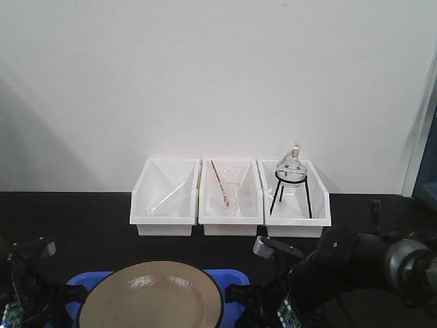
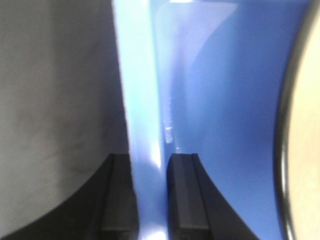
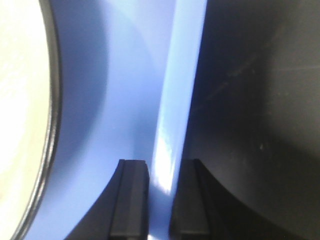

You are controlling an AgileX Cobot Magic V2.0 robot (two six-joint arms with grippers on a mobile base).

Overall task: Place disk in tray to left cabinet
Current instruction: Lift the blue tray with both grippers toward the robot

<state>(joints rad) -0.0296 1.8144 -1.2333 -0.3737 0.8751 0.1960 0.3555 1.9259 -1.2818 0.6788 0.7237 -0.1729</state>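
Note:
The tan disk (image 1: 150, 297) with its thin black rim lies in the blue tray (image 1: 231, 277) at the near edge of the black table. My left gripper (image 2: 151, 197) is shut on the tray's left rim (image 2: 142, 100), one finger on each side of it. The disk's edge (image 2: 305, 150) shows at the right of that view. On the opposite side my right gripper (image 3: 160, 197) is shut on the tray's right rim (image 3: 180, 90), and the disk (image 3: 20, 100) fills the left of that view. The cabinet is out of view.
Three white open-front bins stand in a row at the back of the table: the left bin (image 1: 143, 205) holds a glass rod, the middle bin (image 1: 231, 222) a beaker with a red stick, the right bin (image 1: 321, 208) a round flask on a black tripod. A white wall rises behind them.

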